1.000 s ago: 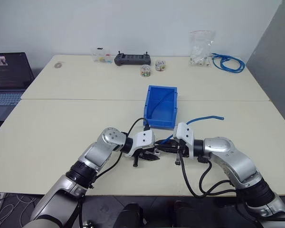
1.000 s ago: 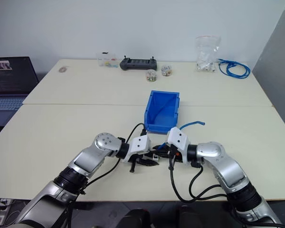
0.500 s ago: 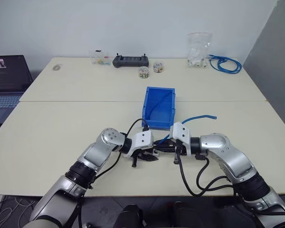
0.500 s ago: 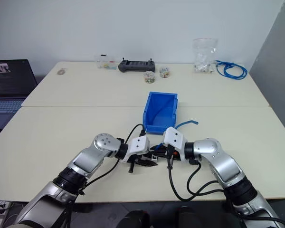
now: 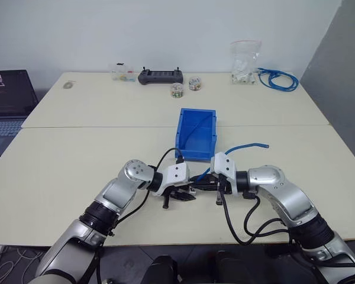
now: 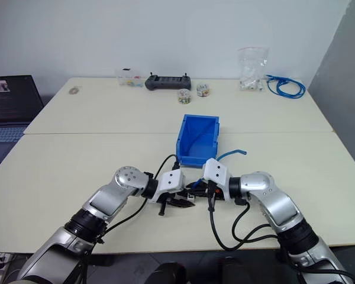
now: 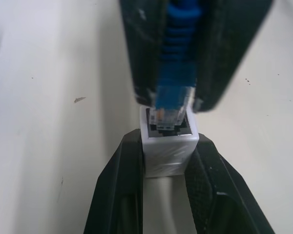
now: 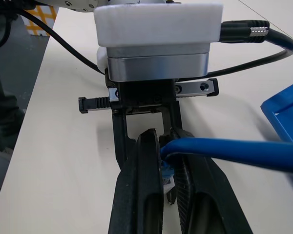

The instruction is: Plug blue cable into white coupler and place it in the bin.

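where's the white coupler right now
The white coupler is clamped in the left gripper near the front edge of the table, just in front of the bin, with the blue cable plug meeting its socket.

Plug tip [image 7: 172,116] blurred, perhaps partly inserted

Two cream tables [image 5: 94,160] stand pushed together, a seam running across between them, against a plain white wall [image 5: 165,29]. A grey panel [image 5: 349,77] rises at the right. At the left edge, an open laptop [image 5: 6,94] rests on another surface.
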Tool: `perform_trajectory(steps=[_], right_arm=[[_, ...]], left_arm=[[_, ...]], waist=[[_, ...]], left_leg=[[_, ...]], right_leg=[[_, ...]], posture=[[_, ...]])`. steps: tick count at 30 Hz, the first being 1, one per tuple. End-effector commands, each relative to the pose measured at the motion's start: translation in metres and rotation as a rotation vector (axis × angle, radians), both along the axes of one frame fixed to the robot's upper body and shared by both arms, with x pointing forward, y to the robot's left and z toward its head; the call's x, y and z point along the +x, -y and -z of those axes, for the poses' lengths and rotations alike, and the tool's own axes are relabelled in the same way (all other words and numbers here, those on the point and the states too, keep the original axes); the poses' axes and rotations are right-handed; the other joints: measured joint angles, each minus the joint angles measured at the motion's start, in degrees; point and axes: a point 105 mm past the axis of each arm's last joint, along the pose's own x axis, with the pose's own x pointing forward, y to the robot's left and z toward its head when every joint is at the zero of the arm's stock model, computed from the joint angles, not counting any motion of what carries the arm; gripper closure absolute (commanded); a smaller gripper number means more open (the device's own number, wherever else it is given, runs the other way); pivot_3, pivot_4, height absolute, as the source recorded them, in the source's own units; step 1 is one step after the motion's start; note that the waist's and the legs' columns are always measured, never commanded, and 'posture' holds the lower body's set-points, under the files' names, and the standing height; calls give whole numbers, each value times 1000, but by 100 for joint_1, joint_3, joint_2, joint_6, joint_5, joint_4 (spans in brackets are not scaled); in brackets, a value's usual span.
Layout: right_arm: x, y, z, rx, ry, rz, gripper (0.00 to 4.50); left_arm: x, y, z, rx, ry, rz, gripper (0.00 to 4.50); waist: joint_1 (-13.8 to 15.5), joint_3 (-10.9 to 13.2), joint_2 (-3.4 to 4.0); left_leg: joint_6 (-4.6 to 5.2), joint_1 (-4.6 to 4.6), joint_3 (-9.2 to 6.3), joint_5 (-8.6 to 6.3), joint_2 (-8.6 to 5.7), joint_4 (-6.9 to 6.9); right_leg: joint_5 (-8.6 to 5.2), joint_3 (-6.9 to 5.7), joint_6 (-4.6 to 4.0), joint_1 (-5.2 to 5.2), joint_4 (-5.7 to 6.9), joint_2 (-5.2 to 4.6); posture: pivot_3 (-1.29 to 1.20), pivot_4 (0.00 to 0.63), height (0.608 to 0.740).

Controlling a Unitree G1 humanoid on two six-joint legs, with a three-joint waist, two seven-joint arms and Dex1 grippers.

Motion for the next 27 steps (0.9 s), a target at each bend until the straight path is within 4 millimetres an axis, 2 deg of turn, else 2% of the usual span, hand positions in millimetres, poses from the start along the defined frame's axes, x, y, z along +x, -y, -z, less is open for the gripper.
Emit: perform_trajectory(steps=[1,12,17,27], right_arm=[[-5,-4,10,-32,-25,-37,4455],[-1,0,19,-37,-99,-14,4456],[-3,-5,23,-42,-136,-37,4456],[-14,-7,46,-180,-179,-130,4456]], left_arm=[[-5,-7,15,62,-35,-6,3675],[-6,-6,15,57,-34,-3,3676],[-6,-4,14,50,-32,1,3676],[-6,-4,14,48,-31,0,3677]], waist=[[0,0,0],[-2,0,0],[-6,-1,1],[-18,-26,-1]], left_leg=[[0,0,1,0,0,0],[0,2,-1,0,0,-1],[0,5,-1,0,1,-2],[-1,15,-2,-1,3,-6]], right_leg=[[0,1,0,-1,0,0],[0,0,0,1,0,0],[0,1,0,3,0,1],[-2,1,-1,10,-2,4]], posture=[[0,150,740],[0,150,740],[0,150,740],[0,150,740]])
